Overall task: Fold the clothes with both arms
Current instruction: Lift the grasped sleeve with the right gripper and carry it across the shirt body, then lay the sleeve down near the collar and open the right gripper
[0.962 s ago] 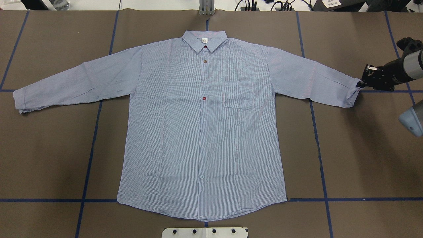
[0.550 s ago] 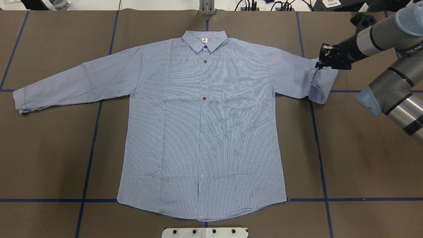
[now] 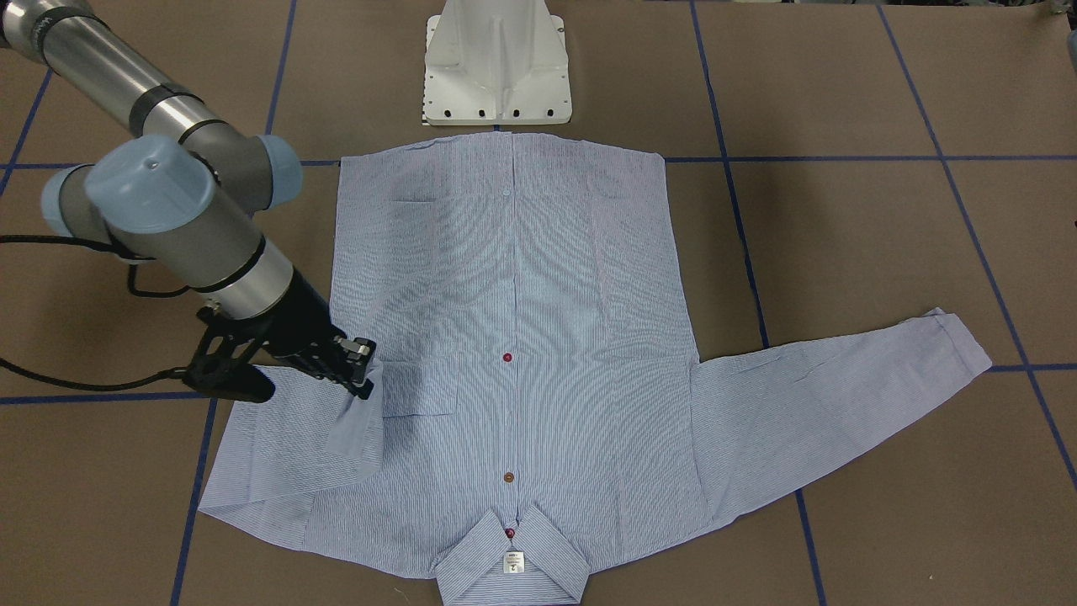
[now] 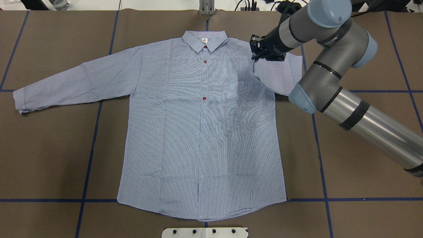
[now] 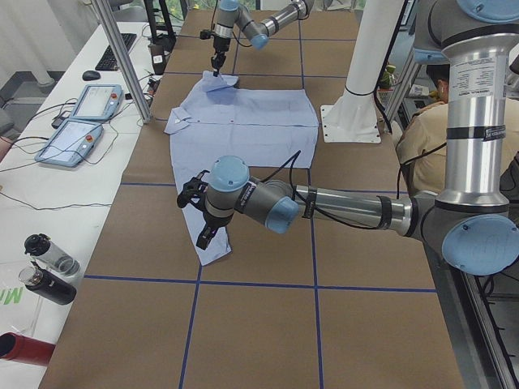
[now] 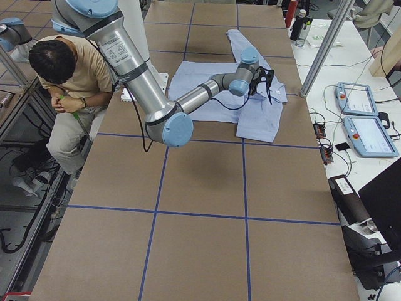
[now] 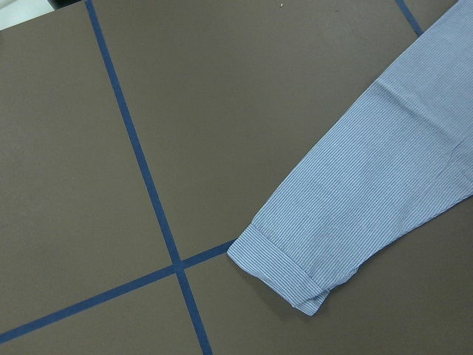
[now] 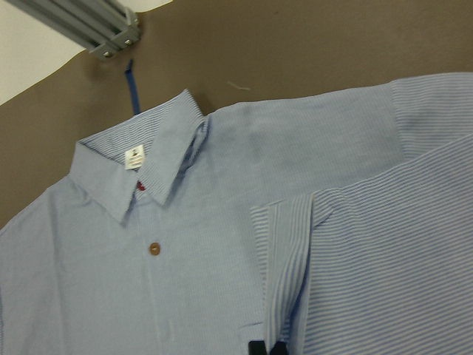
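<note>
The shirt lies flat mid-worktop. The right end effector, clamped on the right cuff, has carried it from the worktop's right edge inward, seemingly over the shoulder. The left end effector is apart.

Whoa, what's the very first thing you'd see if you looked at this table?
A big light-blue striped shirt lies spread out, buttons up, across the middle of the brown table. The right gripper pinches one sleeve's cuff and holds it lifted over the shirt's shoulder, close to the collar. The other sleeve lies flat, stretched out sideways.
</note>
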Controlling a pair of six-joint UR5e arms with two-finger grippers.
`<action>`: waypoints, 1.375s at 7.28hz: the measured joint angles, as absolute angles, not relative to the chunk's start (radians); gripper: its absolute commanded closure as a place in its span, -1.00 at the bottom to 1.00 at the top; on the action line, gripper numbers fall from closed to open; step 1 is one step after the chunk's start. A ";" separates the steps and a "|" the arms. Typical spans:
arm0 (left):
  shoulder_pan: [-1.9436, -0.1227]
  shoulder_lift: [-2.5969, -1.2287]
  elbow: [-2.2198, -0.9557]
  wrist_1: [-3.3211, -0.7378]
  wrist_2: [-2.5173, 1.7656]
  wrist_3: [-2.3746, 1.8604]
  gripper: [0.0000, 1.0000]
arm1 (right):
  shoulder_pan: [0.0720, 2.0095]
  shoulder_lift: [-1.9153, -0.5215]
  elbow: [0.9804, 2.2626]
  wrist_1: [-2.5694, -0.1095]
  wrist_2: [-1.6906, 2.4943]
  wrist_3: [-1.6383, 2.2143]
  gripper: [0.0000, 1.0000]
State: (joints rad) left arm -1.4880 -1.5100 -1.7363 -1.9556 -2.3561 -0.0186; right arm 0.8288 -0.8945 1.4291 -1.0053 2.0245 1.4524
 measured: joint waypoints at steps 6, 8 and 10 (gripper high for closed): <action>-1.487 -1.511 -1.736 -1.956 -2.357 -0.020 -0.99 | 0.675 -0.633 1.251 -1.008 1.815 1.477 1.00; -1.487 -1.511 -1.736 -1.956 -2.358 -0.021 -0.99 | 0.655 -0.607 1.234 -1.008 1.790 1.478 1.00; -1.486 -1.511 -1.736 -1.956 -2.358 -0.021 -0.99 | 0.635 -0.589 1.222 -1.008 1.759 1.479 1.00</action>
